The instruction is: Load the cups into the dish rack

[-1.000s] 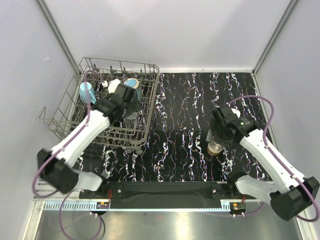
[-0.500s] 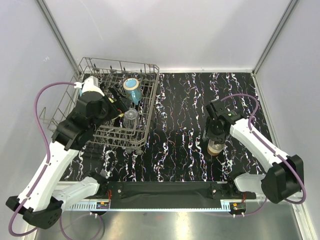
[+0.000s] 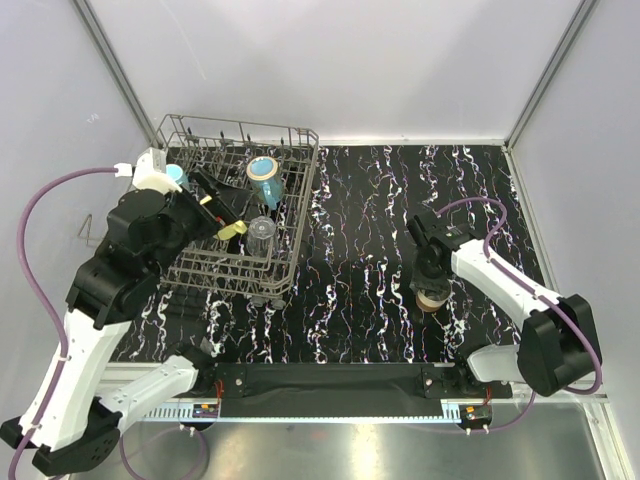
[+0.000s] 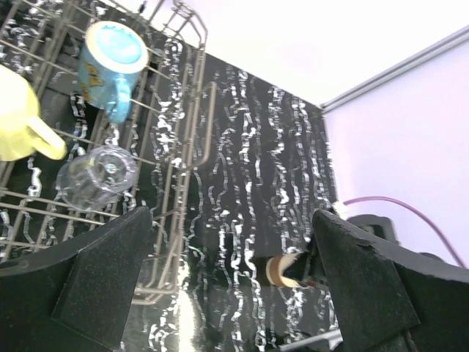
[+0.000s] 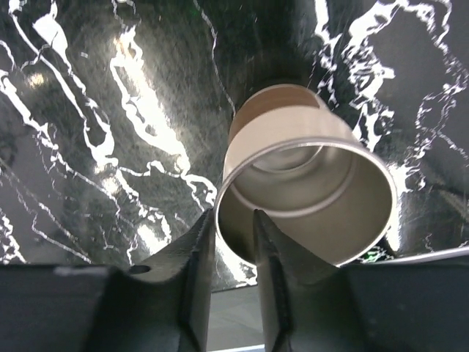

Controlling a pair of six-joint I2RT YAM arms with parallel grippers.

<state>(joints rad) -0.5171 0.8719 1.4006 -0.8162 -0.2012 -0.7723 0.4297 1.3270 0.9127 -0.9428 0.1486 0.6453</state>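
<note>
**Checker:** Cups, count and place?

**Clerk:** Four listed.
- Light-blue mug (image 3: pixel 264 180): in the dish rack (image 3: pixel 303 210), toward its far right, base turned up.
- Clear glass tumbler (image 3: pixel 261 236): in the rack, just nearer than that mug, by the right wall.
- Teal mug (image 3: pixel 176 174): only a blue-green patch at the rack's far left, mostly hidden by the left arm. Entered as loaded, not certain.
- Beige-and-brown cup (image 3: pixel 432 295): on the table (image 3: pixel 360 200), well apart from the rack, off to its right.

**Checker:** Anything else in the rack?

**Clerk:** One yellow mug (image 4: pixel 16 117), just beside the tumbler.

**Checker:** Grippers?

**Clerk:** Two.
- Right gripper (image 5: pixel 233 271): fingers nearly together with the beige cup's wall between them, one inside the mouth and one outside. It reads as a pinch on the rim.
- Left gripper (image 4: pixel 234 293): fingers wide apart, nothing between them, held over the rack.

**Checker:** Balance of the job?

**Clerk:** By my reckoning four of five are loaded and one is outstanding. What remains is to lift the beige cup, carry it across the table and seat it among the tines. The rim pinch is narrow, so the cup may swing or slip on the way.
</note>
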